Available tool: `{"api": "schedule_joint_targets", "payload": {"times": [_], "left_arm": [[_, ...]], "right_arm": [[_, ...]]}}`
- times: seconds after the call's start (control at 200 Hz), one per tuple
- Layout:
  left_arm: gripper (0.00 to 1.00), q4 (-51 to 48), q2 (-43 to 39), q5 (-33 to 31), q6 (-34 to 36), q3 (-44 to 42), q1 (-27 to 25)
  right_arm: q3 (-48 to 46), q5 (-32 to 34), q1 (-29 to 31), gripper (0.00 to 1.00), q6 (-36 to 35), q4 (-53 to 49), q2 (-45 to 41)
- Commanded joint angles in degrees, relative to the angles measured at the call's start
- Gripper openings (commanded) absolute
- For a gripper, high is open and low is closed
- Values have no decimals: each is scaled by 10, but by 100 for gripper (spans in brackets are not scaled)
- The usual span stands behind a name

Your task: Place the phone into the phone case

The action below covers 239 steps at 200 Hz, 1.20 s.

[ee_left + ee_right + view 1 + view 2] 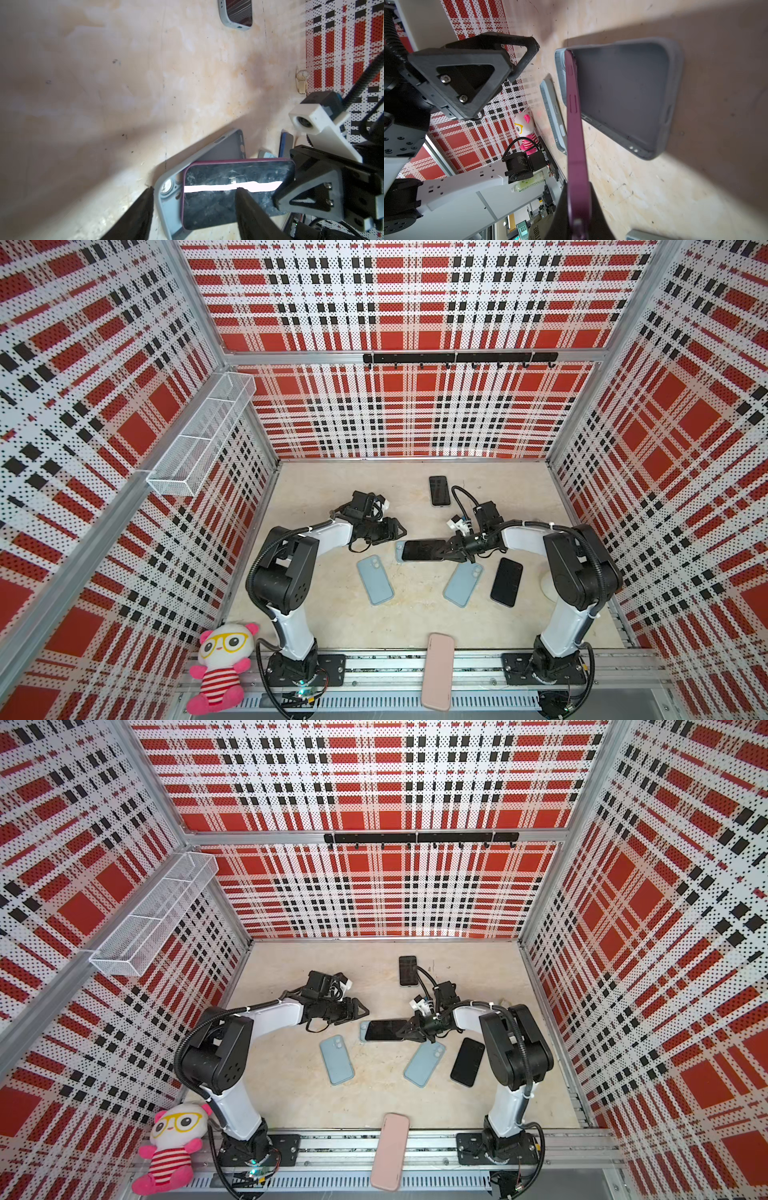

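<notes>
Table (332,626): one, pale and scuffed.
Plush toy (220,668): one, sat at the front left corner.
Pink case (436,672): one, lay across the front rail.
Blue cases: three. Left blue case (375,579) and right blue case (463,584) lay back-up; the phone case (623,93) lay open side up at centre.
Dark-screened phones: three. Far phone (439,490) and side phone (506,581) lay flat; the phone (422,549) was tilted, one end down at the phone case's camera end.
Right gripper (442,551): clamped on the phone's raised end.
Left gripper (397,529): jaws apart, empty, just beside the phone case.
</notes>
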Motion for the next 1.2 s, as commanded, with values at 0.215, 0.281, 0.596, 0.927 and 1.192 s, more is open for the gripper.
{"api": "schedule_joint_targets", "payload": {"times": [0.215,0.281,0.596,0.927,1.192], "left_arm": [[64,2,6,15,-10,-8,-12],[64,-11,7,-10,1,-4,-13],[64,-36,23,-36,30,2,-29],[63,-26,25,24,32,-2,-15],[62,-51,20,24,61,8,-9]], "right_arm": [[23,57,9,0,-19,-94,14],[40,60,12,0,-30,-117,26],[92,52,14,0,-118,-226,53],[162,16,0,0,-205,-306,104],[200,14,-4,0,-240,-339,139]]}}
